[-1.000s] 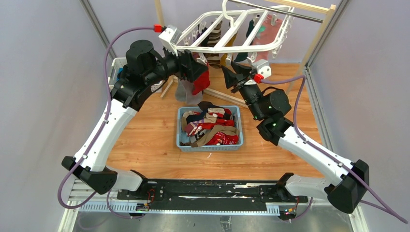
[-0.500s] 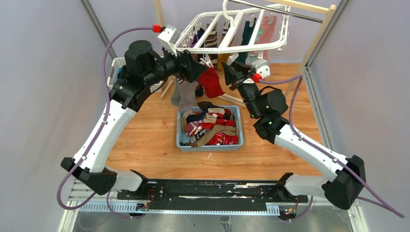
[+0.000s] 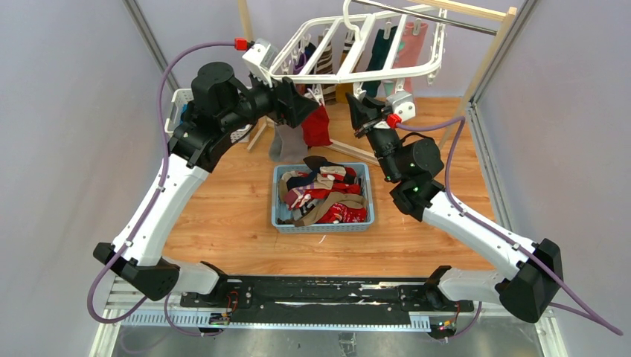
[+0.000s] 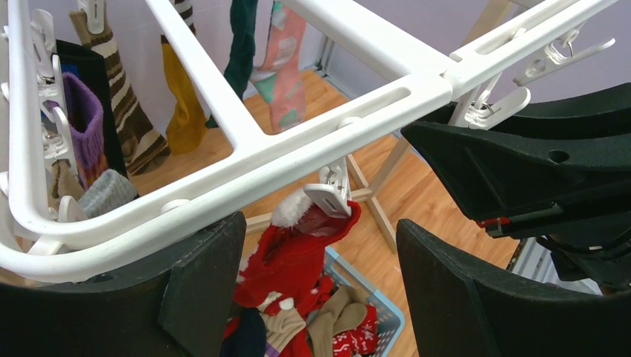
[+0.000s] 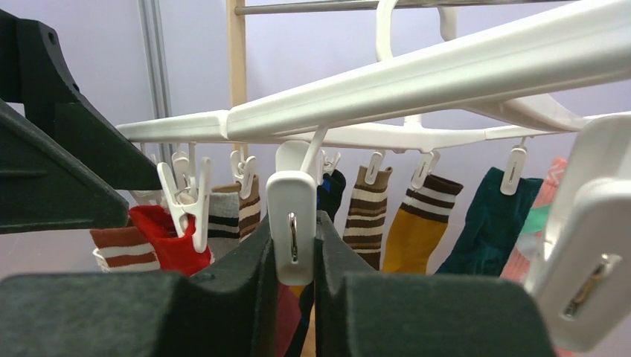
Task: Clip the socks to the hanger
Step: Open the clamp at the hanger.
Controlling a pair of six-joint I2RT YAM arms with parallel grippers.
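The white hanger [image 3: 350, 74] hangs from the rail, and several socks are clipped along its far side. My left gripper [image 3: 301, 104] is open under the hanger's near bar [image 4: 312, 141]. A red sock with a white cuff [image 4: 298, 253] hangs from a white clip [image 4: 331, 195] between the left gripper's [image 4: 321, 223] spread fingers, touching neither. A grey sock [image 3: 286, 143] hangs beside it. My right gripper [image 3: 356, 111] is shut on another white clip [image 5: 290, 216]; in the right wrist view the gripper [image 5: 292, 253] pinches it from both sides. More socks [image 3: 324, 195] lie in the blue basket [image 3: 321, 225].
A wooden rack with a metal rail [image 3: 446, 15] carries the hanger at the back. A white lattice basket [image 3: 178, 100] sits behind my left arm. Yellow striped [image 5: 413, 223] and teal [image 5: 487, 223] socks hang on the far bar. My two grippers are close together under the hanger.
The hanger has tipped up and settled. The red sock swung right, then back under its clip. My right gripper has stayed at the hanger's near bar.
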